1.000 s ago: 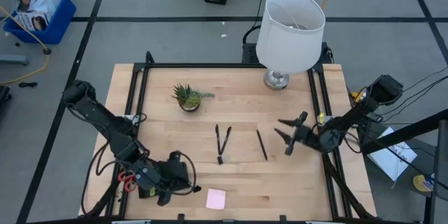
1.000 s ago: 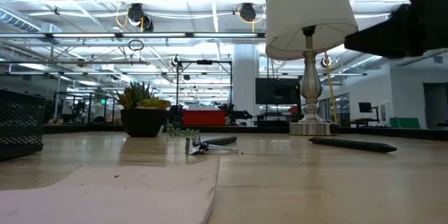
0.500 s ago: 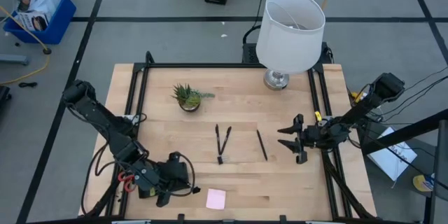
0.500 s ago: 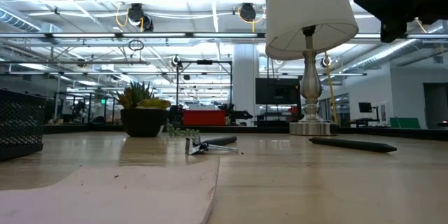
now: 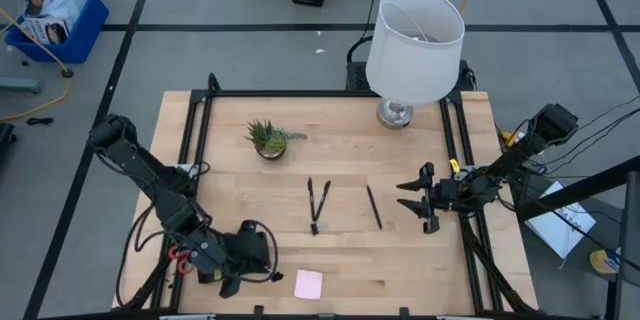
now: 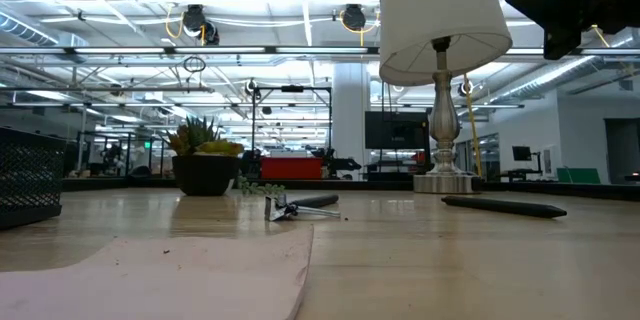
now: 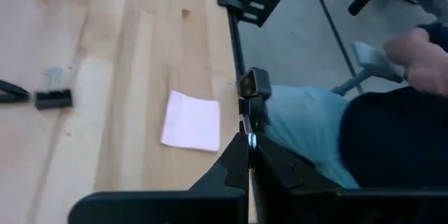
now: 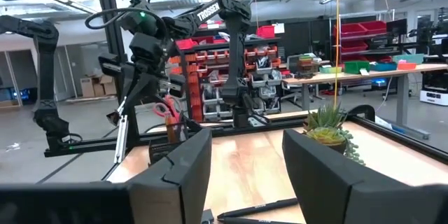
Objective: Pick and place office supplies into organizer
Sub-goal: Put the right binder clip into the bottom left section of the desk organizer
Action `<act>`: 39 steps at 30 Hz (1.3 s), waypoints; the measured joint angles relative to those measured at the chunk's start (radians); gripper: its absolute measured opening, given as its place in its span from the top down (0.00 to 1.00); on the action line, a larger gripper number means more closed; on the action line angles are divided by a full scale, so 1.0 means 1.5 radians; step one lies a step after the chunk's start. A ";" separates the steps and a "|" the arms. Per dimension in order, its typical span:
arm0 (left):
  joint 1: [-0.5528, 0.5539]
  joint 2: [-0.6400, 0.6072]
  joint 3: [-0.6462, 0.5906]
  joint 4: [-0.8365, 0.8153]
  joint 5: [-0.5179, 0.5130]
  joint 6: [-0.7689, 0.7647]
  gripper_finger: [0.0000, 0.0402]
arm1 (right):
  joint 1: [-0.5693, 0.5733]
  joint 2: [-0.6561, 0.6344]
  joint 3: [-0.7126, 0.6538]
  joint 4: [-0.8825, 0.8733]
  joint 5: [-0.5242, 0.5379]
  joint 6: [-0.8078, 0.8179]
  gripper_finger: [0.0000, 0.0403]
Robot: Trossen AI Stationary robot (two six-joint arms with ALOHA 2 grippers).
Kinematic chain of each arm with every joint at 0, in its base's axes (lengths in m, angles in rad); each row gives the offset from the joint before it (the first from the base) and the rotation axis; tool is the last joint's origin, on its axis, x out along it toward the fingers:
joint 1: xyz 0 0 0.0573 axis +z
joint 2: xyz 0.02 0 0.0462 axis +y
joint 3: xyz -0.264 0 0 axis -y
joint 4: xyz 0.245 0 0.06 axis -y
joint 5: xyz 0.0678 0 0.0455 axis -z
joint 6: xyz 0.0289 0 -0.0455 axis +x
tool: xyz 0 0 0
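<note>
At the tabletop's [image 5: 230, 205] left front corner sat the black organizer [image 5: 195, 258], with red scissors handles [image 5: 180, 255] showing at its left side. The left gripper [image 5: 268, 260] hung above the tabletop just right of it, near the front edge, its fingers [image 7: 241, 164] pressed together on nothing that could be seen. Just to its right, close to the front edge, lay the pink sticky-note pad [image 5: 308, 283], flat and apart from the gripper.

Toward the back, left of centre, stood a small potted plant [image 5: 268, 139]. Around the middle of the tabletop lay two black pens [image 5: 319, 200] side by side, angled toward each other, with a small black piece at their near ends, perhaps a clip, though it was too small to tell. A third black pen [image 5: 373, 206] lay alone just to their right.

A white-shaded lamp [image 5: 413, 30] stood at the back edge, right of centre.

Near the right edge, the right gripper [image 5: 426, 200] hung above the tabletop, clear of the lone pen, its fingers [image 8: 329, 168] partly open and empty, pointing across toward the left side.
</note>
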 joint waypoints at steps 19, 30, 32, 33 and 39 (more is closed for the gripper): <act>-0.119 0.000 0.000 -0.193 -0.005 -0.279 0.96 | 0.000 0.000 -0.001 0.000 0.000 0.000 0.57; -0.184 0.000 0.000 -0.337 0.005 -0.468 0.97 | 0.000 0.000 -0.001 0.000 0.000 0.000 0.58; -0.192 0.000 0.000 -0.339 0.008 -0.486 0.98 | 0.000 0.000 -0.001 0.000 0.000 0.000 0.58; -0.196 0.000 0.000 -0.339 0.010 -0.494 0.98 | 0.000 0.000 -0.001 0.000 0.000 0.000 0.58; -0.215 0.000 0.000 -0.346 0.022 -0.526 0.95 | 0.000 0.000 -0.001 0.000 0.000 0.000 0.58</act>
